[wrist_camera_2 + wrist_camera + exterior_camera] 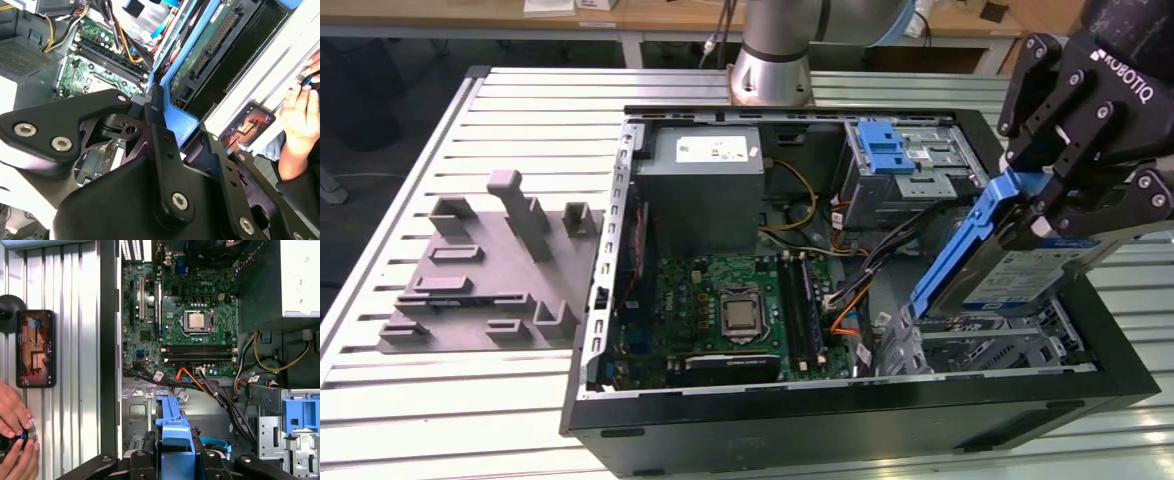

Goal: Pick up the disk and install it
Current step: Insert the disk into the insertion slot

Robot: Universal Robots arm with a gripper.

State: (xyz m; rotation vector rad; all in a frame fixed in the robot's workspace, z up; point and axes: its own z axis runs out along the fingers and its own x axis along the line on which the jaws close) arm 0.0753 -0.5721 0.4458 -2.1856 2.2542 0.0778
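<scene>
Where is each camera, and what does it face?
Exterior view: off the arm, looking down into the open black computer case; black pincer grips the silver-grey disk in a blue plastic frame.
Second wrist view: on the wrist, looking along the pincer and disk.
First wrist view: on the wrist, facing the green motherboard past the pincer.
Shared: both wrist views show a person's hand.

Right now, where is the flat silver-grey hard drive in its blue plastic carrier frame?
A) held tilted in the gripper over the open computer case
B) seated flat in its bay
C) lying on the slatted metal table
A: in the exterior view the gripper is shut on the silver-grey hard drive, which is tilted over the open black computer case.
</scene>
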